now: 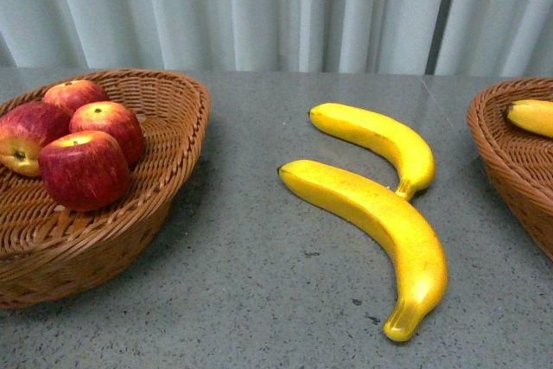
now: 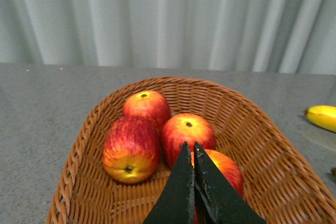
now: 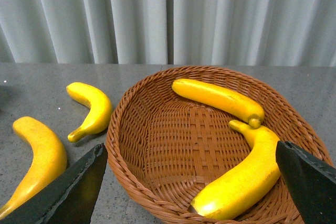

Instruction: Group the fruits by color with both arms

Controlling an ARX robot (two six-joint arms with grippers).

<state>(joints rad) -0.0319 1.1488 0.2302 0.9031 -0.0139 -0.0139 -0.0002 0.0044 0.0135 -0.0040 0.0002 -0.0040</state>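
Note:
Several red apples (image 1: 85, 168) lie in a wicker basket (image 1: 173, 179) at the left; they also show in the left wrist view (image 2: 131, 148). My left gripper (image 2: 189, 148) is shut and empty, hovering above the basket over the nearest apple (image 2: 223, 169). Two bananas lie on the grey table: a long one (image 1: 380, 222) and a shorter one (image 1: 380, 137) behind it. Two more bananas (image 3: 218, 98) (image 3: 244, 179) lie in the right wicker basket (image 3: 157, 129). My right gripper (image 3: 191, 182) is open and empty above that basket. Neither gripper shows in the front view.
The right basket's edge (image 1: 497, 157) with a banana (image 1: 531, 116) shows at the far right of the front view. A pale curtain (image 1: 276, 6) hangs behind the table. The two loose bananas (image 3: 37, 153) (image 3: 92, 108) lie beside the right basket.

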